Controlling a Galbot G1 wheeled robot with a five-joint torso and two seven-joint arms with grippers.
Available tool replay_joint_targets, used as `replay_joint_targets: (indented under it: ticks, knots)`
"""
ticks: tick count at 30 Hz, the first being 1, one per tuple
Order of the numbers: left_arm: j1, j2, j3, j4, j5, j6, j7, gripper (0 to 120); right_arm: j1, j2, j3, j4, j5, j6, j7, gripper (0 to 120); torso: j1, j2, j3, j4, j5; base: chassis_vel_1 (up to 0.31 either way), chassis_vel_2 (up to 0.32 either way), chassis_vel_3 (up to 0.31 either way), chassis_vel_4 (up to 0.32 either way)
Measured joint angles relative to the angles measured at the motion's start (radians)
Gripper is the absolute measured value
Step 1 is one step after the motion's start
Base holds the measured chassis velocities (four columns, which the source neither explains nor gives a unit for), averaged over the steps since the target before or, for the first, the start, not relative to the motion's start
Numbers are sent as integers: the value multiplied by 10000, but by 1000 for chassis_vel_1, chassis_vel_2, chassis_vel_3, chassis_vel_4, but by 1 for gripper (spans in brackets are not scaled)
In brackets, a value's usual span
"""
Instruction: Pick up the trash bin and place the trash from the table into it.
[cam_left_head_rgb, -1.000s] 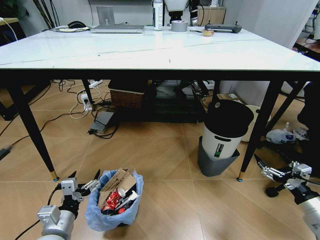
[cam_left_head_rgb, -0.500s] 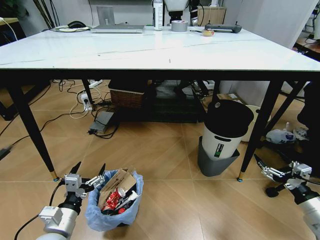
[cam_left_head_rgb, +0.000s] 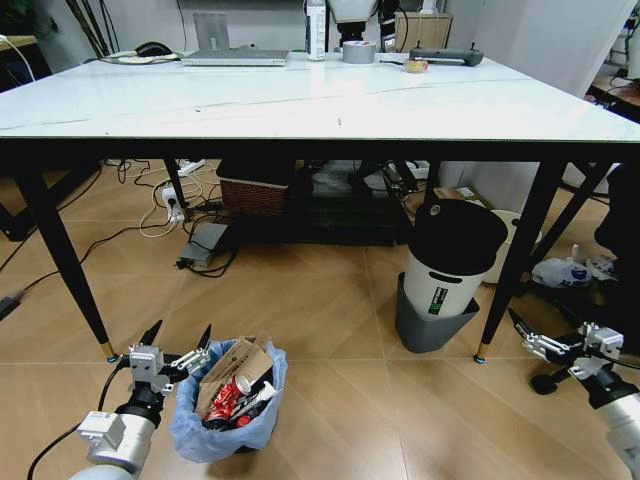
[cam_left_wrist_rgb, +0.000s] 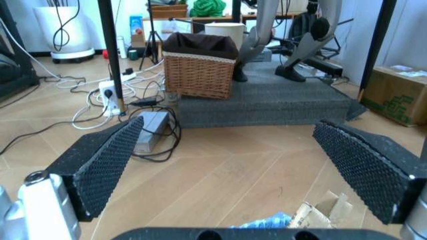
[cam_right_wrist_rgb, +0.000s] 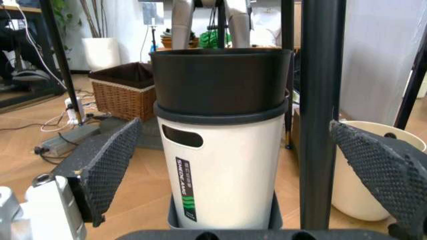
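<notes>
Since a second ago the left gripper has come forward and a little toward the trash bin, so its near finger now sits just beside the bin's rim, raised above the floor; over the last half second it has barely shifted. Its fingers are spread wide and hold nothing, and the left wrist view shows the two black textured pads well apart with bare wooden floor between them, a scrap of the blue bag and torn cardboard peeking in at the lower edge. The bin stands on the floor in front of the table, just left of centre in the head view, lined with a crinkly light-blue bag and already holding the trash: torn brown cardboard, a red-and-white drink can and pale wrappers. The white top of the table carries a silver laptop, a grey tape roll and a few other items along its far edge. Under the table stand a wicker basket, loose cables with a power strip, and the bigger white cylinder with a black top on a grey base near the right front table leg. The right gripper hangs low at the right, close to that leg, in the same place as before; its fingers are wide apart and empty, and the right wrist view looks between them at the white cylinder and the black table leg.
</notes>
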Motion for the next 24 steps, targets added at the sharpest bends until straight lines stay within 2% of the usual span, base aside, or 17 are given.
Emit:
replay_joint_targets:
  ticks: [24]
  knots:
    - [1,0,1,0,-23,22,-19,100,0,0,0,0,0,0,0,100,0,0,0,0,0,0,0,0,0]
